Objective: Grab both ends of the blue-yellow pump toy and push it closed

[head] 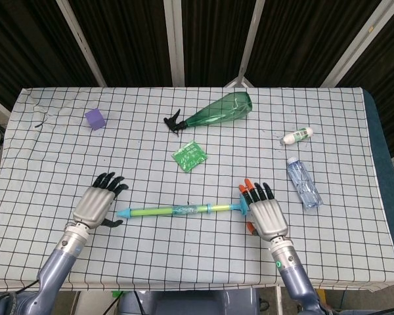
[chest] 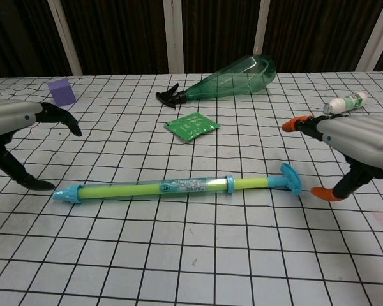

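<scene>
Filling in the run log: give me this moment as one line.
blue-yellow plastic pump toy: flat on checked table, plunger partly out | left hand: open, off toy | right hand: open, off toy | push: not done

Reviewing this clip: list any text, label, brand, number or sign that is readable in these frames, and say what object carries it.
No text can be read with certainty.
Pump toy: printed band on the barrel, too small to read.
Green packet: print blurred, unreadable.
Small white bottle: green label, lettering too small to read.
Clear bottle: no legible print.
Green spray bottle and purple cube: no text visible.
</scene>
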